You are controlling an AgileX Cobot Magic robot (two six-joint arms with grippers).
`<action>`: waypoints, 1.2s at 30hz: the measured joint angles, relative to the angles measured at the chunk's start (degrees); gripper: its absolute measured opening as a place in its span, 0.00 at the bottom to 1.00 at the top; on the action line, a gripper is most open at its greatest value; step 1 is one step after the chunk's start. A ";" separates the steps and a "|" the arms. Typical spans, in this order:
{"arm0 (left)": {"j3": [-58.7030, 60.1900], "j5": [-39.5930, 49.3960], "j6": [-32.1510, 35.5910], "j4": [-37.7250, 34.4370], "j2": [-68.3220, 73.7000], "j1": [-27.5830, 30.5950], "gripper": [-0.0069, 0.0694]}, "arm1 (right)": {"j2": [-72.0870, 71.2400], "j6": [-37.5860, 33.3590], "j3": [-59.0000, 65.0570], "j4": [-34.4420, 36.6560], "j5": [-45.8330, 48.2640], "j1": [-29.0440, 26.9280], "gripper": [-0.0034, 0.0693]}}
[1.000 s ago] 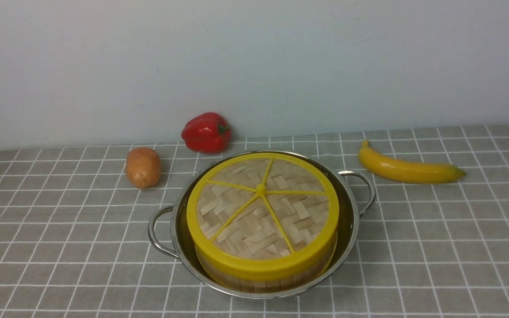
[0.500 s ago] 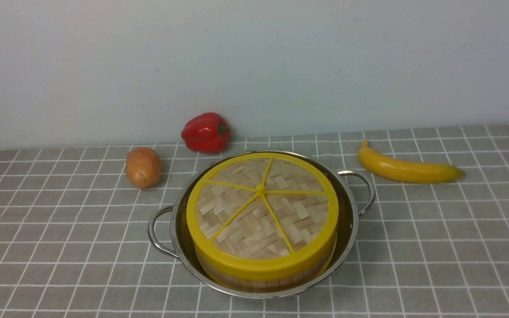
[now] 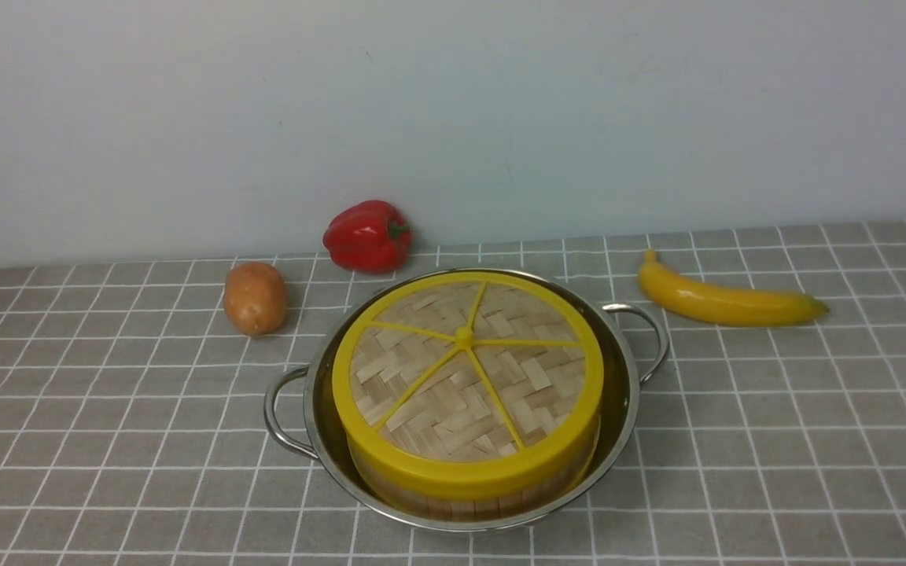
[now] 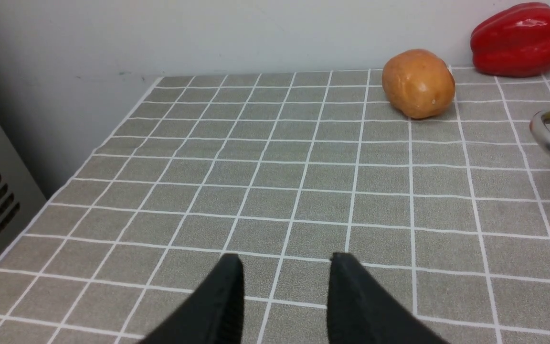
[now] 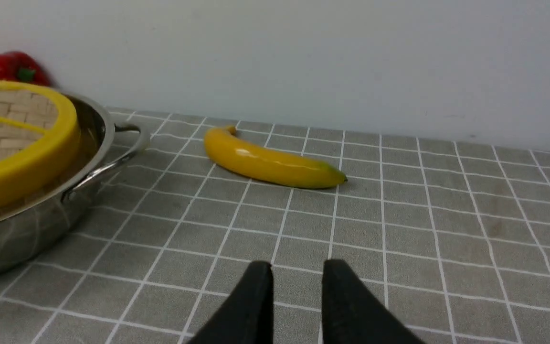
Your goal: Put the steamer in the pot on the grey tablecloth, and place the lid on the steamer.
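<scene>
The steamer [image 3: 469, 491] sits in the pot [image 3: 624, 409] on the grey tablecloth [image 3: 775, 440] with the lid [image 3: 465, 377] seated on it; the lid looks light, stiff and best pinched at its thick yellow rim. The steamer's contents are hidden. Both the left hand [image 4: 284, 267] and right hand [image 5: 297, 272] hang spread and empty over cloth
</scene>
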 joint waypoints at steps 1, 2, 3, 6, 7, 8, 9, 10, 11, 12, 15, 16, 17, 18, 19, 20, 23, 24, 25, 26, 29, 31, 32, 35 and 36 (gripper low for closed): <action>0.00 0.00 0.00 0.00 0.00 0.00 0.41 | 0.00 0.00 0.09 -0.08 0.00 0.00 0.30; 0.00 0.00 0.00 0.00 0.00 0.00 0.41 | 0.00 0.00 0.29 -0.21 -0.06 0.00 0.31; 0.00 0.00 0.00 0.00 0.00 0.00 0.41 | 0.00 0.00 0.74 -0.41 -0.51 0.00 0.31; 0.00 0.00 0.00 0.00 0.00 0.00 0.41 | 0.00 0.00 2.13 -0.73 -1.12 0.00 0.33; 0.00 0.00 0.00 0.00 0.00 0.00 0.41 | 0.00 0.00 2.31 -0.72 -1.42 0.00 0.33; 0.00 0.00 0.00 0.00 0.00 0.00 0.41 | 0.00 0.07 2.37 -0.72 -1.91 0.00 0.33; 0.00 0.00 0.00 0.00 0.00 0.00 0.41 | 0.00 0.20 2.42 -0.55 -2.40 0.00 0.34; 0.00 0.00 0.00 0.00 0.00 0.00 0.41 | 0.00 0.20 2.42 -0.07 -2.75 0.00 0.34; 0.00 0.00 0.00 0.00 0.00 0.00 0.41 | 0.00 0.20 2.42 0.51 -2.81 0.00 0.34; 0.00 0.00 0.00 0.00 0.00 0.00 0.41 | 0.00 0.25 2.42 1.97 -2.93 0.00 0.35; 0.00 0.00 0.00 0.00 0.00 0.00 0.41 | 0.00 0.25 2.42 4.46 -3.00 0.00 0.36; 0.00 0.00 0.00 0.00 0.00 0.00 0.41 | 0.00 0.31 2.42 5.32 -3.00 0.00 0.36; 0.00 0.00 0.00 0.00 0.00 0.00 0.41 | 0.00 0.30 2.42 5.60 -3.00 0.00 0.36; 0.00 0.00 0.00 0.00 0.00 0.00 0.41 | 0.00 0.30 2.42 5.73 -3.00 0.00 0.36; 0.00 0.00 0.00 0.00 0.00 0.00 0.41 | 0.00 0.30 2.42 6.08 -3.00 0.00 0.37; 0.00 0.00 0.00 0.00 0.00 0.00 0.41 | 0.00 0.30 2.42 6.26 -3.00 0.00 0.37; 0.00 0.00 0.00 0.00 0.00 0.00 0.41 | 0.00 0.36 2.42 6.54 -3.00 0.00 0.37; 0.00 0.00 0.00 0.00 0.00 0.00 0.41 | 0.00 0.36 2.42 6.54 -3.00 0.00 0.38; 0.00 0.00 0.00 0.00 0.00 0.00 0.41 | 0.00 0.36 2.42 6.54 -3.01 0.00 0.38; 0.00 0.00 0.00 0.00 0.00 0.00 0.41 | 0.00 0.36 2.42 6.54 -3.01 0.00 0.38; 0.00 0.00 0.00 0.00 0.00 0.00 0.41 | 0.00 0.41 2.42 6.54 -3.01 0.00 0.38; 0.00 0.00 0.00 0.00 0.00 0.00 0.41 | 0.00 0.41 2.42 6.54 -3.01 0.00 0.38; 0.00 0.00 0.00 0.00 0.00 0.00 0.41 | 0.00 0.41 2.42 6.54 -3.01 0.00 0.38; 0.00 0.00 0.00 0.00 0.00 0.00 0.41 | 0.00 0.41 2.42 6.54 -3.01 0.00 0.38; 0.00 0.00 0.00 0.00 0.00 0.00 0.41 | 0.00 0.41 2.42 6.54 -3.01 0.00 0.38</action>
